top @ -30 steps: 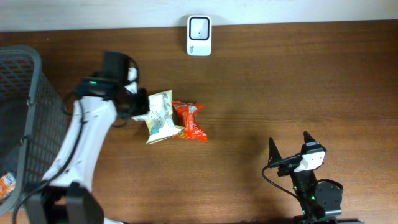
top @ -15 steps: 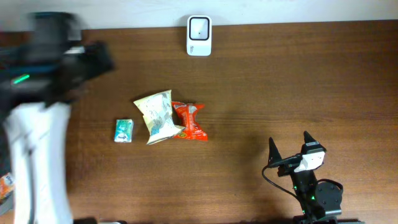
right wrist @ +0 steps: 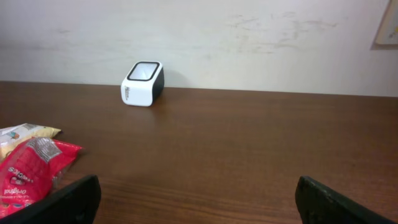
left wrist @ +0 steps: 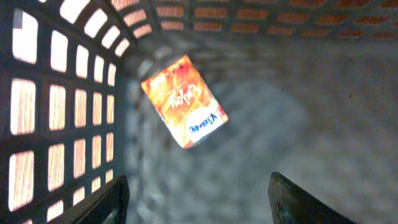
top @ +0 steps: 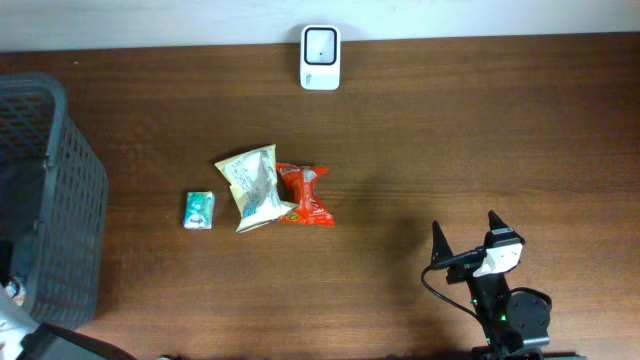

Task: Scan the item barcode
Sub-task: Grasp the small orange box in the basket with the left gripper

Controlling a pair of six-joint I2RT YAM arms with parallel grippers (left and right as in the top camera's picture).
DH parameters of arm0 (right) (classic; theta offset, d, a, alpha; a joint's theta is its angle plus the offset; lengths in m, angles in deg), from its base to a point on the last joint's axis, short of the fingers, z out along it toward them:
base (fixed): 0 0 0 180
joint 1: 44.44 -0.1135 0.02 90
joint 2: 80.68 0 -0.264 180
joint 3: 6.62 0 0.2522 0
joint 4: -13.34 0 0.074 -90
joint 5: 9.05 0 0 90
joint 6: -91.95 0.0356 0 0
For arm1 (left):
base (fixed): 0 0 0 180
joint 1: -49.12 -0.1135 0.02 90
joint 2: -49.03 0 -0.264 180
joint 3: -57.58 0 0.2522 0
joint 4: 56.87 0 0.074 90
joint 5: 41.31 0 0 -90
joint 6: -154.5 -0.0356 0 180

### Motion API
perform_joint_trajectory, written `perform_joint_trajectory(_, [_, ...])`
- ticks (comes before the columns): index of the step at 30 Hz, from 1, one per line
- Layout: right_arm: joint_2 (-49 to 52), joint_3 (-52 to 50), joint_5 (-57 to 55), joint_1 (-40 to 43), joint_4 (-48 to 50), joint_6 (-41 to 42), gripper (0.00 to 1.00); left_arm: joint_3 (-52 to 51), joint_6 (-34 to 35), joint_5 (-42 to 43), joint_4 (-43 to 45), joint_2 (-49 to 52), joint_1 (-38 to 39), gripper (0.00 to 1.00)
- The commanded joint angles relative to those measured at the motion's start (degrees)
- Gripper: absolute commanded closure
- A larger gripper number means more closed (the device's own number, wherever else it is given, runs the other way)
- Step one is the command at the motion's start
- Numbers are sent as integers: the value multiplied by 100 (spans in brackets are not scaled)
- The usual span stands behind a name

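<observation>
a dark wooden bench (top: 450,130), seen from above. at its far edge stands a small white barcode scanner (top: 320,57). near the middle of the bench three packets lie in a loose row. a small teal packet (top: 200,210) lies on its own at the left. just beside it is a pale, crinkled snack bag (top: 255,188). a red packet (top: 305,195) touches the snack bag's right side. a dark grey mesh basket (top: 60,200) sits at the left end of the bench.

the left pincer (left wrist: 198,186) points down into the basket. its jaws stand apart and there is nothing between them. below it an orange packet (left wrist: 185,101) lies flat on the basket floor, close to one slatted side. the packet is turned at an angle and is clear of the jaws.

the right pincer (top: 466,232) sits at the near right part of the bench, well apart from the packets. its jaws are spread wide and hold nothing. it faces the scanner across the bare wood.
</observation>
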Motion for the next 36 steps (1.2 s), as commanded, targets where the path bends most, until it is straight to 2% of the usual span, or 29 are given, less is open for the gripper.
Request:
perform_joint_trajectory(1, [-22, -37, -7, -31, -24, 61, 1, -76, -485, -166, 264, 334, -52, 25])
perform_joint_trajectory(3, [-22, -37, -7, -31, -22, 59, 1, -76, -774, -221, 361, 560, -52, 21])
perform_joint_trajectory(5, [-22, -37, -7, -31, -22, 61, 1, -76, -774, -358, 404, 772, -52, 20])
perform_joint_trajectory(13, [-22, -37, -9, -31, -22, 61, 1, -76, -800, -748, 800, 1613, -52, 21])
perform_joint_trajectory(20, [-22, -37, -7, -31, -24, 59, 1, -76, -817, -765, 1130, 2181, -52, 31])
perform_joint_trajectory(21, [-22, -37, -7, -31, -22, 59, 1, -76, -817, -763, 1134, 2229, -52, 35])
perform_joint_trajectory(23, [-22, -37, -7, -31, -22, 61, 1, -76, -815, -761, 1178, 2310, -52, 57])
perform_joint_trajectory(24, [-24, -37, -9, -31, -22, 61, 1, -76, -815, -761, 1178, 2323, -52, 65])
perform_joint_trajectory(27, [-22, -37, -9, -31, -24, 59, 1, -46, -817, -636, 1165, 2330, -46, 100])
perform_joint_trajectory(29, [-22, -37, -7, -31, -22, 59, 1, 232, -817, -107, 957, 2315, -46, 100])
perform_joint_trajectory(30, [-22, -37, -9, -31, -22, 59, 1, 695, -820, 481, 590, 2273, -33, 100])
perform_joint_trajectory(32, [-22, -37, -7, -31, -24, 59, 1, 1445, -955, 1071, 90, 2146, 81, 100])
perform_joint_trajectory(36, [-22, -37, -7, -31, -22, 61, 1, 3051, -1078, 1624, -734, 1403, 866, 100])
